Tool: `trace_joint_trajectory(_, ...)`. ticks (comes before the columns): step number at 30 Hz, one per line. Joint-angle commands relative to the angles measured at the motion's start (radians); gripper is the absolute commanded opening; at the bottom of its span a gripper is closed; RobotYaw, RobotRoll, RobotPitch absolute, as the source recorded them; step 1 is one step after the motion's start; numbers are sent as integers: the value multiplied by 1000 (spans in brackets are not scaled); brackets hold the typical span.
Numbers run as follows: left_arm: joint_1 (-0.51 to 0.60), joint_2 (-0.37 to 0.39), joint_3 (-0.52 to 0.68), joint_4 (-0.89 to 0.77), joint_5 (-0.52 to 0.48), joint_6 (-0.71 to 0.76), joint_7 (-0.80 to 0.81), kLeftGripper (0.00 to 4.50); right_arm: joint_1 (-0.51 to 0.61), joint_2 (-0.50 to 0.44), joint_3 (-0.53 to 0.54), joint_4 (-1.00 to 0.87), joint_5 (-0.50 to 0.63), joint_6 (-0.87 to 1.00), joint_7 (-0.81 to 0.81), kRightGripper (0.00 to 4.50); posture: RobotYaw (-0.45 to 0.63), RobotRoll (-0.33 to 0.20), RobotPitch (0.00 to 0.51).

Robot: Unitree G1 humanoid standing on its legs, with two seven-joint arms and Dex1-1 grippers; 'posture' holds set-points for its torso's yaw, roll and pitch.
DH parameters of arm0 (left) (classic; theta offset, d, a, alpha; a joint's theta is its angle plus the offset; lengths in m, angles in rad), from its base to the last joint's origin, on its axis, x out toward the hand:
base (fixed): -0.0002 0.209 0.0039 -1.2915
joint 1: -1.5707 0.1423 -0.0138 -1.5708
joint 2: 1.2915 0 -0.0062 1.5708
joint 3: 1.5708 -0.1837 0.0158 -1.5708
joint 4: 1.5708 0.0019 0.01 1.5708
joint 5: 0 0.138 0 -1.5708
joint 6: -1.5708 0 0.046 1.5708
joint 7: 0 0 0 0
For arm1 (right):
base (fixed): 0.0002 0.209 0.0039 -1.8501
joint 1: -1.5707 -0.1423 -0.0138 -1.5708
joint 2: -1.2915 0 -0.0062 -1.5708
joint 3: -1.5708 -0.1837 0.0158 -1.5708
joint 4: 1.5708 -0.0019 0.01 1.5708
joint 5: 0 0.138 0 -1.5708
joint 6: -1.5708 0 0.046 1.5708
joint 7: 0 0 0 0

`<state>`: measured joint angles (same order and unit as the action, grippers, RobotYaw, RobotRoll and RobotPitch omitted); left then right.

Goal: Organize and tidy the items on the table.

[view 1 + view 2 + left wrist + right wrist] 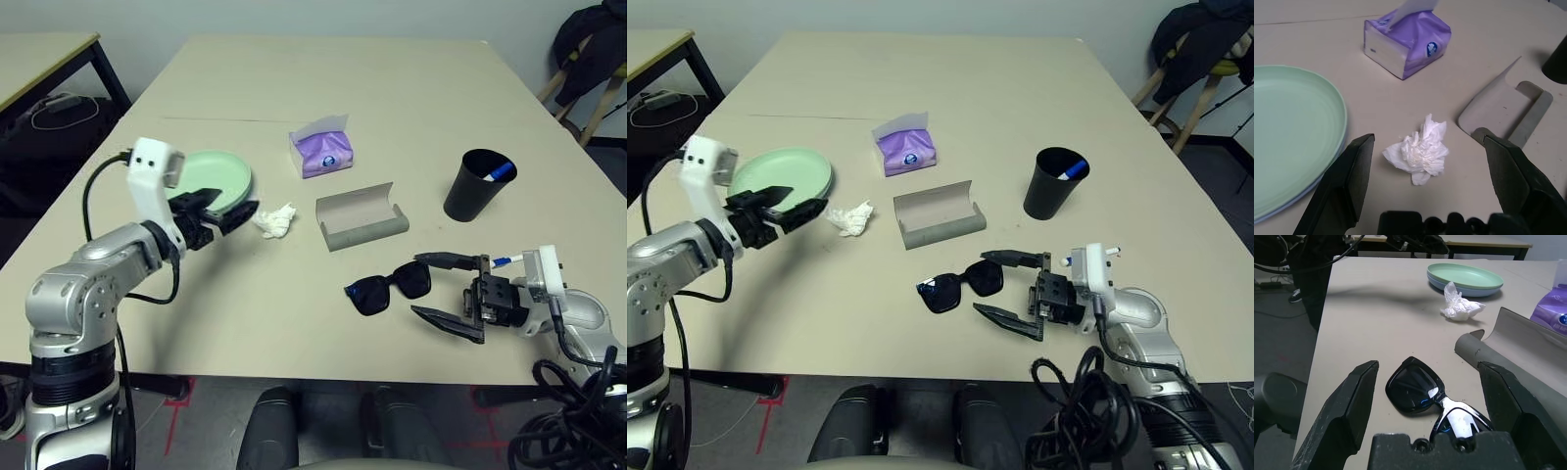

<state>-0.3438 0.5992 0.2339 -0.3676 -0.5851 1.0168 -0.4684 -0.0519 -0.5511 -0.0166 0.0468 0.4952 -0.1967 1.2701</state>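
Left gripper (227, 210): wide open, empty; tissue wad (276, 221) at its 3 o'clock.
Right gripper (448, 292): wide open, empty; sunglasses (389, 287) at its 9 o'clock.
Around: glasses case (361, 219), plates (217, 180).

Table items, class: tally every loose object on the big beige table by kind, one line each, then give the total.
Plates: 2, mint-green stacked on light-blue
Tissue wad: 1
Tissue pack: 1
Glasses case: 1, open
Sunglasses: 1
Black cup: 1
Pens: 2, one blue-capped in the cup, one on the table by the right gripper
Total: 9
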Motion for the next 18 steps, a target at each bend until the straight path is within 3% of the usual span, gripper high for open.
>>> trace_joint_trajectory(1, 2, -3, -46, 17, 30, -51, -11, 4491, 21, -2, -35, -14, 10, 9, -31, 4500, 77, 0, 94)
trace_joint_trajectory(14, 11, 12, -157, 53, 123, -174, -47, 4491, 92, 15, -54, -75, 3, 16, -114, 4500, 55, 0, 95)
trace_joint_trajectory(18, 23, 35, -223, 70, 193, -225, -64, 4491, 117, 24, -61, -86, -1, 13, -154, 4500, 55, 0, 95)
